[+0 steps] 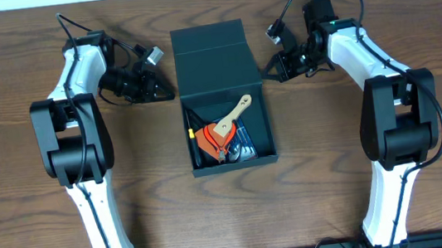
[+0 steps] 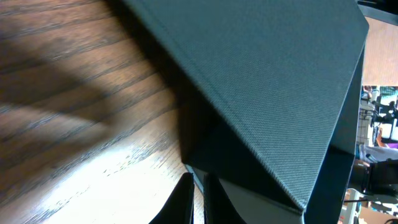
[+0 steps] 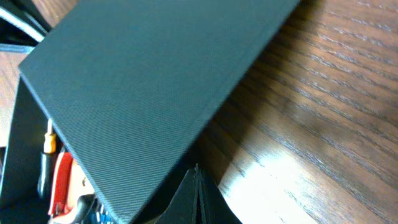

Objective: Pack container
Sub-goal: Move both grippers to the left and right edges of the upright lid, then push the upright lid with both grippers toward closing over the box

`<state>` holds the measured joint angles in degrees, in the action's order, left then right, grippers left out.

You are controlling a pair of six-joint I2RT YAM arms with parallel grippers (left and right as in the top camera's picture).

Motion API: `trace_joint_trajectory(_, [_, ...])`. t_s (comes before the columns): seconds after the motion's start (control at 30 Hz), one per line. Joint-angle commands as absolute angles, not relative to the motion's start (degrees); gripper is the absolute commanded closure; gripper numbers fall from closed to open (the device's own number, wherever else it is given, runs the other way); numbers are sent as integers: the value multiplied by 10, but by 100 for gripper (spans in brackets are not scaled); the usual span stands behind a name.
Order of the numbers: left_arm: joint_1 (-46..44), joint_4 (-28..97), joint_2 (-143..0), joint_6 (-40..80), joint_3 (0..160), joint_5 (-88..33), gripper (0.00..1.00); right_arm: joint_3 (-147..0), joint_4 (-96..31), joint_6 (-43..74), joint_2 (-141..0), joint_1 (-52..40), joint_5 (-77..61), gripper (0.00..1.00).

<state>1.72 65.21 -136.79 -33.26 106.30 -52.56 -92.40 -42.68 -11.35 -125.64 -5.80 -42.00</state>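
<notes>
The dark teal container [image 1: 212, 62] stands at the table's middle with its flap lid half raised over the back part. The open front holds a wooden-handled tool [image 1: 234, 114], an orange-red tool [image 1: 209, 140] and other small items. My left gripper [image 1: 165, 89] is at the lid's left edge, its fingers almost together with nothing between them; the left wrist view shows its tips [image 2: 196, 182] under the raised lid [image 2: 267, 81]. My right gripper [image 1: 268, 72] is shut and empty at the lid's right edge, its tips [image 3: 196, 169] under the lid [image 3: 155, 81].
Brown wooden table [image 1: 25, 163] all around the box. The right wrist view shows the orange-red tool [image 3: 62, 180] and a yellow-handled tool [image 3: 48, 142] inside the box. Both arm bases stand at the near edge.
</notes>
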Motion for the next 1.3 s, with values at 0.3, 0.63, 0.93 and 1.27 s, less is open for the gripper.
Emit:
trace_joint_trajectory(0.3, [8,628,-1379,-318,1060,-534,94,-922,-421,-95,-1321,-72,-428,99])
trace_joint_trajectory(0.63, [8,613,-1379,-318,1060,-587,94,-950,-402,-92,-1321,-76,-457,99])
trace_joint_trajectory(0.93, [8,611,-1379,-316,1060,-610,94,-1010,-434,-100,-1321,-85,-457,99])
trace_joint_trajectory(1.27, [8,607,-1379,-316,1060,-648,94,-1053,-467,-115,-1321,-100,-457,99])
